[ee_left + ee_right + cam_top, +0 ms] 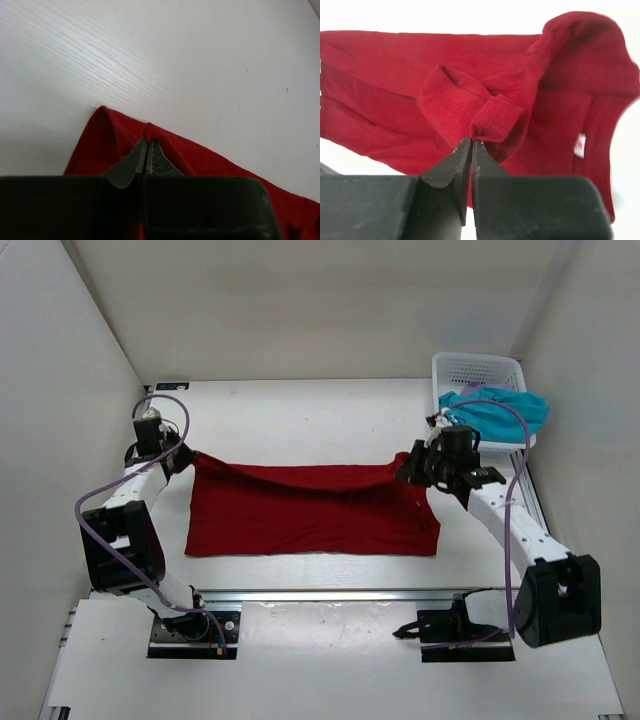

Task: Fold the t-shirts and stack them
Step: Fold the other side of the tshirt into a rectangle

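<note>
Two points on the far edge of the red t-shirt (310, 510) are pinched, one by each arm. At the 9 o'clock end, the left gripper (183, 456) is pressed together on a small ridge of cloth at the far corner, well above the white table (300, 410). This hold is judged to be taken so that the far edge can be carried toward 6 o'clock as a fold. The shirt is spread at the middle of the table, its long axis laid from 9 to 3 o'clock. Its near edge lies flat and its far edge is raised at the grippers, sagging between the arms. At the 3 o'clock end, the right gripper (410, 468) is closed on a stitched hem fold, with cloth bunched around it. A small white label (579, 145) is shown near that end, but which end is the collar cannot be told. At 1 o'clock a white basket (478, 367) is placed, with a teal garment (498, 410) draped in it, presumably next to be folded.
</note>
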{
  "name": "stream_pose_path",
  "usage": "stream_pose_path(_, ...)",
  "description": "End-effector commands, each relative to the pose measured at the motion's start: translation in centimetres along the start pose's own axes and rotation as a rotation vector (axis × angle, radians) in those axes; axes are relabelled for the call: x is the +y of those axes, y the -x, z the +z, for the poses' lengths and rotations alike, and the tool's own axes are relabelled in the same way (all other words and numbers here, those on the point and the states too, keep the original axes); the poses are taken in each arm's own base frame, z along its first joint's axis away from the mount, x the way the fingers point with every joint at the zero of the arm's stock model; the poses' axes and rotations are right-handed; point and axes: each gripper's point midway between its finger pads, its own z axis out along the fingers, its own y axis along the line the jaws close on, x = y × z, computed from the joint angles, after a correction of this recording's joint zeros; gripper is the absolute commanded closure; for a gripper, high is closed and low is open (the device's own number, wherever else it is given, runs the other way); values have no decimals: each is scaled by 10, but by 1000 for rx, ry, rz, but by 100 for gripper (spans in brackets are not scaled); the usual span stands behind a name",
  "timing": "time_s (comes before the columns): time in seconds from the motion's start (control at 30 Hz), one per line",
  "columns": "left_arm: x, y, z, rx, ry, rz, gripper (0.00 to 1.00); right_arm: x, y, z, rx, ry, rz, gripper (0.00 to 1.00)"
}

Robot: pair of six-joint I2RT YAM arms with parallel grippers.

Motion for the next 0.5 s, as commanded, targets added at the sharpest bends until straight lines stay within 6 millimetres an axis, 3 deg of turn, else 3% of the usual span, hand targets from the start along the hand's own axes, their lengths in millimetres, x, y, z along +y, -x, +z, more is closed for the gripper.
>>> stream_pose_path(0.0, 11, 3, -6, -14, -2, -39, 100, -9, -3, -16, -86, -13, 17, 100)
stream_pose_path(0.1, 22, 0, -6, -3, -1, -77, 100, -14, -18, -25, -89, -18, 27, 100)
stream_pose_path(0.27, 25, -3, -3, 3, 19, -51, 100, -22, -34, -35, -104, -50, 35, 100)
stream_pose_path(0.33, 29, -6, -3, 10, 23, -58, 100, -28, -55, -33, -85, -70, 64, 100)
stream_pose_path(0.37, 33, -13, -2, 23, 30, -69, 100, -30, -55, -37, -108, -70, 71, 100)
stream_pose_path(0.47, 35, -24, -1, 48, 32, -71, 100, -46, -89, -33, -68, -77, 135, 100)
